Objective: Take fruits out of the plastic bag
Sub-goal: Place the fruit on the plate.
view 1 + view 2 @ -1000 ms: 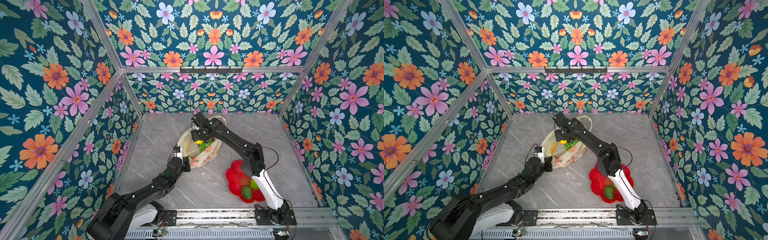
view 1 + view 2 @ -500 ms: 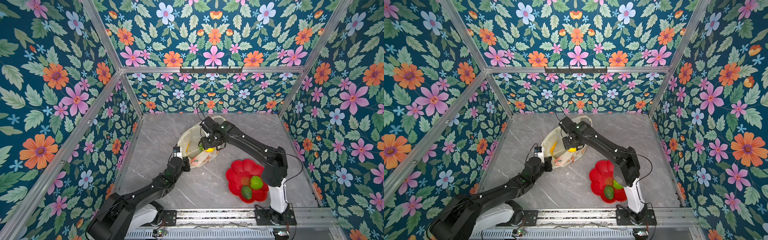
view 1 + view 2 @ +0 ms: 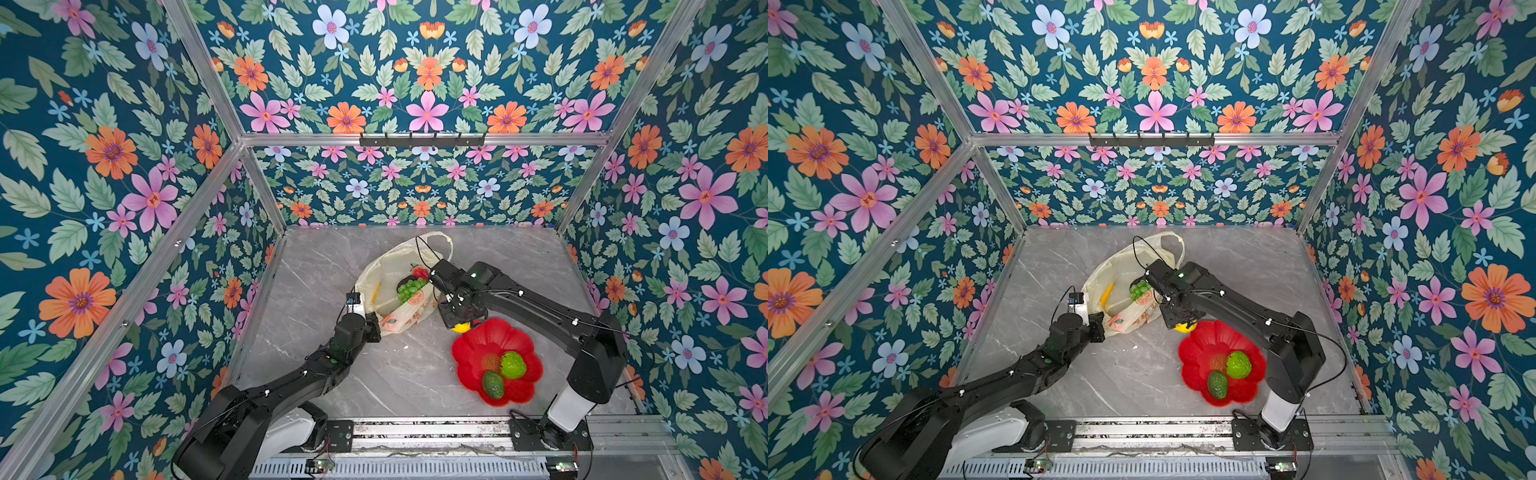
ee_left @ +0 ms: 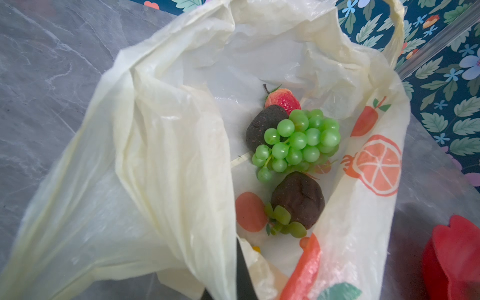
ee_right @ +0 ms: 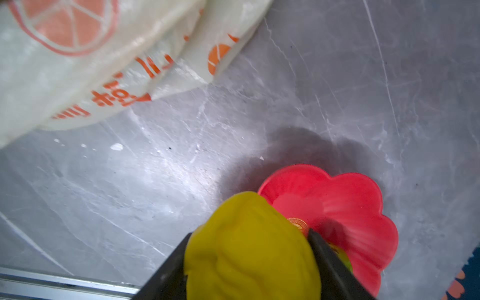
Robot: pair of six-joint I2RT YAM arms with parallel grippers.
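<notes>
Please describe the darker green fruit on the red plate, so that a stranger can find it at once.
On the grey marble table, find the red flower-shaped plastic plate. Two green toy fruits lie in it, side by side. The one meant is the dark green oval avocado, nearer the metal rail; its neighbour, the round apple, is brighter lime green.

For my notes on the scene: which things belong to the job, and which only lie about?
Job: plastic bag, lemon in right tool, grapes, strawberry, banana, green apple, avocado, red plate.
Lying about: hook rail, white specks on the table.
</notes>
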